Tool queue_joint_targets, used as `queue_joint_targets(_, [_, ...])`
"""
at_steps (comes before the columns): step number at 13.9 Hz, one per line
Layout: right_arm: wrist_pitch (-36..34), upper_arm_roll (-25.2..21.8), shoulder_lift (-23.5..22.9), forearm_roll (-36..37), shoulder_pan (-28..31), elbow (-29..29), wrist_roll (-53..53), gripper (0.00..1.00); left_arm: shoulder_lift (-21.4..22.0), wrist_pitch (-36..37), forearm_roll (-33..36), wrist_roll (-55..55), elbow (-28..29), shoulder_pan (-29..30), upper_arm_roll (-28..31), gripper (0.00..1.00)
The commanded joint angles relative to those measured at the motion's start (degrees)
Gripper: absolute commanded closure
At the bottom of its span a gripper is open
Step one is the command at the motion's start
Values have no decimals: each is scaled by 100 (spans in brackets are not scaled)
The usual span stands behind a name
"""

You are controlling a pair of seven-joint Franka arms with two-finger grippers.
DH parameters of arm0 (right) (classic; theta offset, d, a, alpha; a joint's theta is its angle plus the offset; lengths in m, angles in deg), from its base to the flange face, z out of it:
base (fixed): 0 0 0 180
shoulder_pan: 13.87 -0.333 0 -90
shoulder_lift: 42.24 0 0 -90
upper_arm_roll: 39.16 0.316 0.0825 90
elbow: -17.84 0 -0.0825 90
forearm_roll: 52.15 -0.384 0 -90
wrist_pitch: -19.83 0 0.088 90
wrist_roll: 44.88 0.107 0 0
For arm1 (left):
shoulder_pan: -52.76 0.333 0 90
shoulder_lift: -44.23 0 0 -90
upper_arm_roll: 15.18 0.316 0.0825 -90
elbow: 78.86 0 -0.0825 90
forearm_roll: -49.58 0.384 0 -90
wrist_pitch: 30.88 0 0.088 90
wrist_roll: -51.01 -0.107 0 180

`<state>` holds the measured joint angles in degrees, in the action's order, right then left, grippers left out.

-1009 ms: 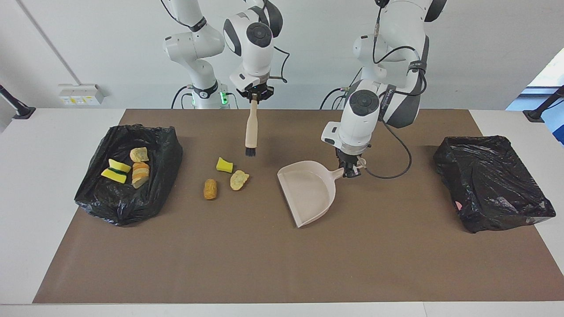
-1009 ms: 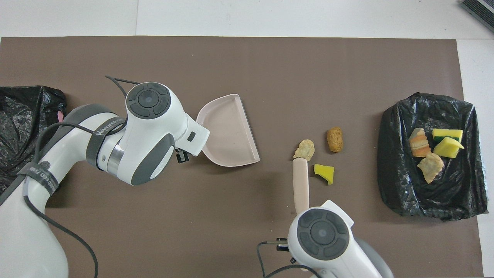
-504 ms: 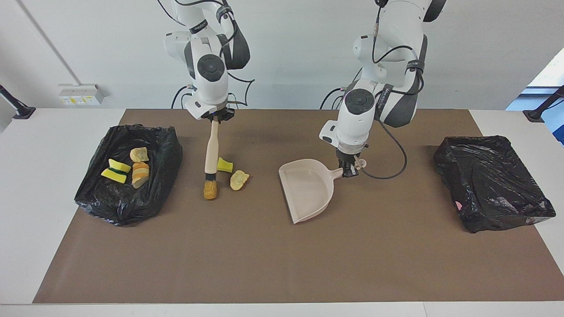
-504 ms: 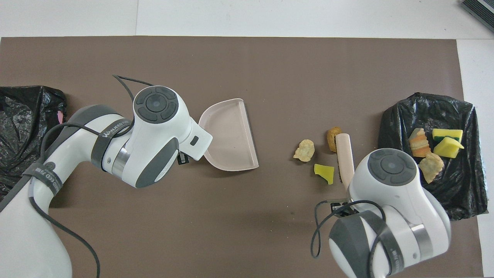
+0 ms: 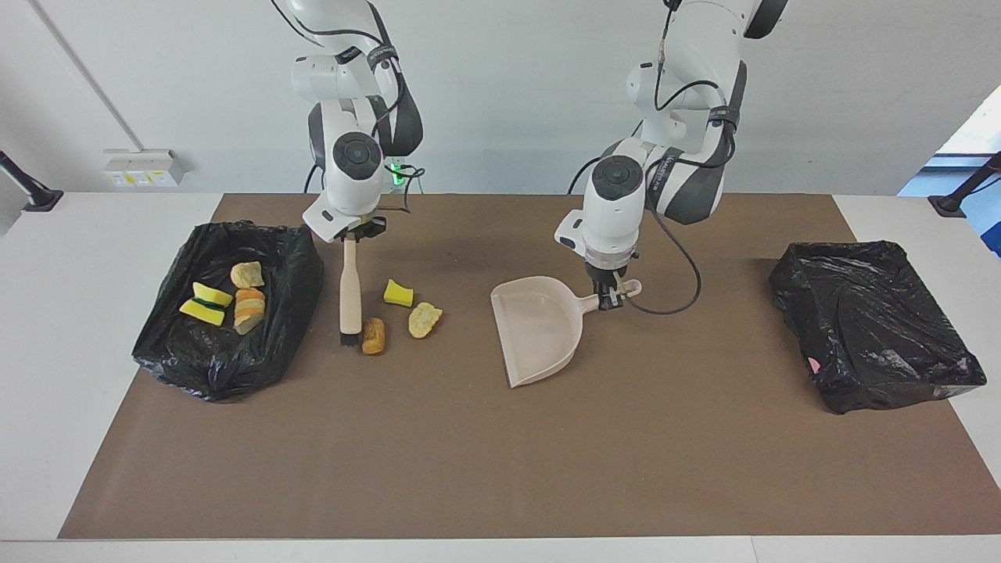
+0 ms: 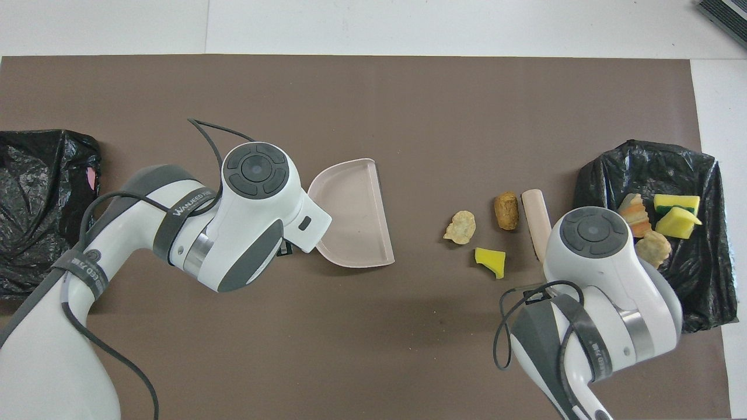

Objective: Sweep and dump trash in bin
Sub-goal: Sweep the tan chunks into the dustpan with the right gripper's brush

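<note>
Three pieces of trash lie loose on the brown mat: a yellow chunk [image 5: 398, 293] [image 6: 491, 262], a tan lump [image 5: 424, 319] [image 6: 460, 226] and an orange-brown lump [image 5: 373, 335] [image 6: 506, 210]. My right gripper [image 5: 352, 232] is shut on the beige brush [image 5: 350, 289] [image 6: 536, 213], which hangs upright. Its dark bristles [image 5: 349, 338] are down at the mat right beside the orange-brown lump, between it and the black-lined bin [image 5: 293, 274] [image 6: 607, 268]. My left gripper [image 5: 610, 295] is shut on the handle of the beige dustpan [image 5: 539, 332] [image 6: 353, 213], whose open mouth faces the loose trash.
The bin toward the right arm's end holds several scraps [image 5: 207, 303] [image 6: 677, 219]. A second black-lined bin [image 5: 872, 324] [image 6: 35, 204] sits toward the left arm's end. Wide bare mat lies farther from the robots than the scraps.
The right arm swung the brush past the loose scraps toward the right arm's end and lowered its bristles beside the orange-brown lump. The left arm shifted the dustpan slightly toward the scraps.
</note>
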<state>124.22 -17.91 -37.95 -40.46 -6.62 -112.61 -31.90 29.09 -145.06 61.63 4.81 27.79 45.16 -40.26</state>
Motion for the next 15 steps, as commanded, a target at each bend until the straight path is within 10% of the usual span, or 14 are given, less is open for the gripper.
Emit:
queue_joint_targets(1, [256,107,-315,158,136,169,-112,100,257,-43,96,-13,276,-93,12,100])
queue_joint_targets(15, [161,160,-860,-1659,-989,520,-33,100,521,-324,88,14,760,-84,-146,100])
